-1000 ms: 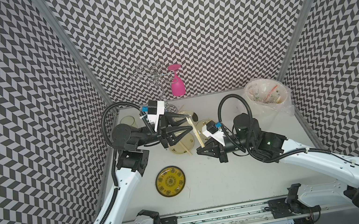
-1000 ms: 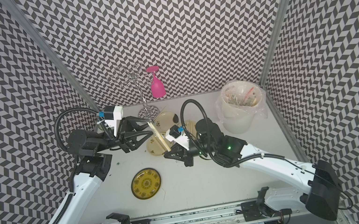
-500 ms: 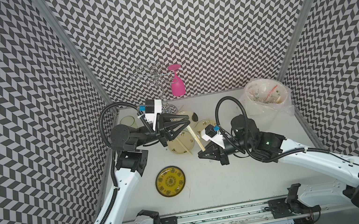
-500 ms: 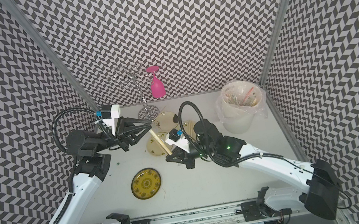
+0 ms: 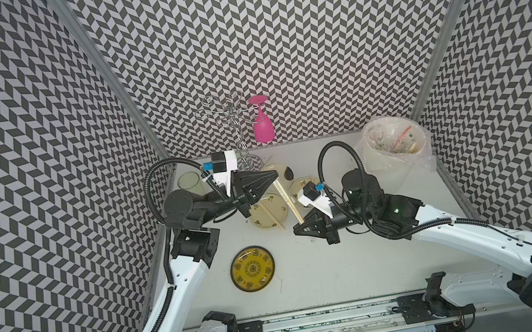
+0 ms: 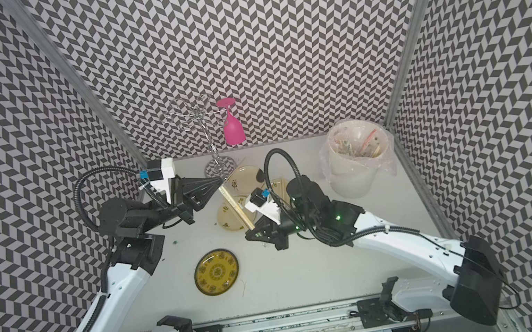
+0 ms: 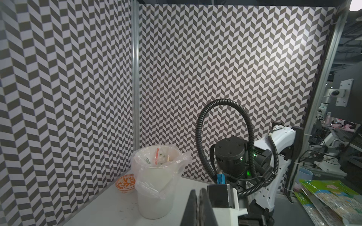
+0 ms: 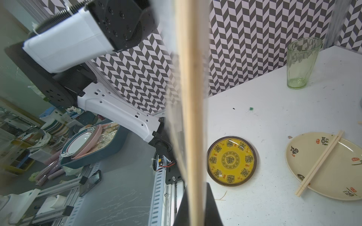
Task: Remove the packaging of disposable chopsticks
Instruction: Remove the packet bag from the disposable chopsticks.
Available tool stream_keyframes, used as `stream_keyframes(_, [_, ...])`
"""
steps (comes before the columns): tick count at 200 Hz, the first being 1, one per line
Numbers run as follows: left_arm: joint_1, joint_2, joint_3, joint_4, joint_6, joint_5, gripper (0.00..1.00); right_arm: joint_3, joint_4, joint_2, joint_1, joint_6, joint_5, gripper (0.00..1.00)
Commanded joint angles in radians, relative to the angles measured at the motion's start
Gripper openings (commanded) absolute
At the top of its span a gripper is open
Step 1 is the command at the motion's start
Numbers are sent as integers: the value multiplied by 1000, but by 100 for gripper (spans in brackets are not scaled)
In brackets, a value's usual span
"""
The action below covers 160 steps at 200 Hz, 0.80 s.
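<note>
Chevron walls enclose the white desk (image 5: 330, 273). Above it, the chopsticks (image 5: 288, 201) slant from far-left to near-right inside their sleeve (image 6: 235, 205). The right end effector (image 5: 299, 230) clamps the near end, and the left end effector (image 5: 274, 175) is pinched closed at the far end. Plate (image 8: 337, 172) characters are illegible.

chopsticks (image 8: 193, 97) run past frame edges | sleeve (image 8: 172, 117) blurred | left jaws cropped, their grip unseen in wrist view

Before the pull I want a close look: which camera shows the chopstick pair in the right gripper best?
Right wrist: the pair spans the frame, its clear sleeve blurred alongside. Both top views show the whole pair, thin, running from the right gripper to the left gripper. Left wrist shows only shut fingers.
</note>
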Motion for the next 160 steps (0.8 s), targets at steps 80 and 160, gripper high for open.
stream_keyframes(80, [-110,-16,24,-276,297,-479,0,313,391,149,11,649,-15,0])
stream_keyframes(160, [-125,9,46,-304,278,-460,0,388,371,219,-13,630,67,0])
